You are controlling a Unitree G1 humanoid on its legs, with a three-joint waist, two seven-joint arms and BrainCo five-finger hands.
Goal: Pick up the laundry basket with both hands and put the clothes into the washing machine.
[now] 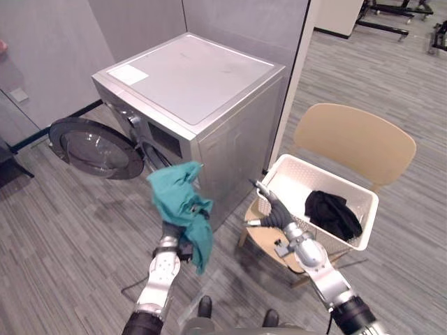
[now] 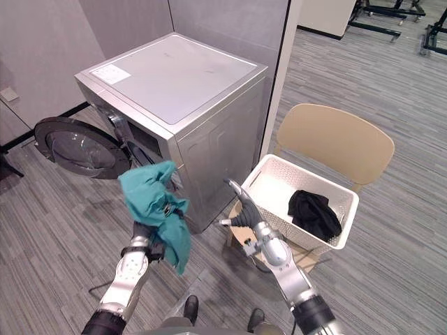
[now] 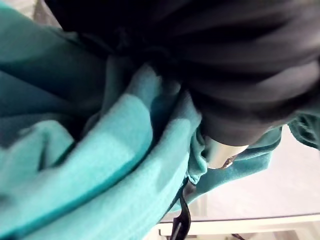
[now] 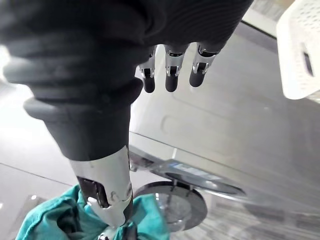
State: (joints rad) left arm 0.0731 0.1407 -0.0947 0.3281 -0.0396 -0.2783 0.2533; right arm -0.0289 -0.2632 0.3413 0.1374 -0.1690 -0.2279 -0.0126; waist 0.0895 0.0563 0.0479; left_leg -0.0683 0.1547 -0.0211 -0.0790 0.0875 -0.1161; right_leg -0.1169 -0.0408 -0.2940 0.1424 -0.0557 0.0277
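- Left eye view: the left hand point(image 1: 174, 241) is raised in front of the washing machine point(image 1: 195, 91). Its fingers are closed on a teal garment point(image 1: 183, 202). The cloth bunches above the hand and drapes down past the wrist.
- Left wrist view: teal folds are packed against the palm. The grip reads as firm, though the fingertips are buried in the cloth.
- The right hand point(image 1: 274, 215) hovers just beside the near left corner of the white laundry basket point(image 1: 293, 171). Its fingers are nearly straight and the thumb is spread, with nothing held; the right wrist view agrees. I cannot tell whether it touches the basket.
- The basket sits on the seat of a tan chair point(image 1: 356, 139), to the right of the machine. A black garment point(image 1: 333, 213) lies crumpled toward the basket's right side, and the rest of the basket floor is bare.
- The machine door point(image 1: 91, 148) is swung wide open to the left. The drum opening point(image 1: 155, 159) is dark and partly screened by the teal garment.
- Step in hand (judgement): clothes are going in one at a time, and the teal piece is on its way from basket to drum.
- Next move (judgement): lower the left hand and reach forward into the opening. Let go only once the cloth is past the rim, because the hanging tail could snag on the sill or drop to the floor.
- The teal garment is soft and limp with thick folds, so it should sag rather than hold a shape.
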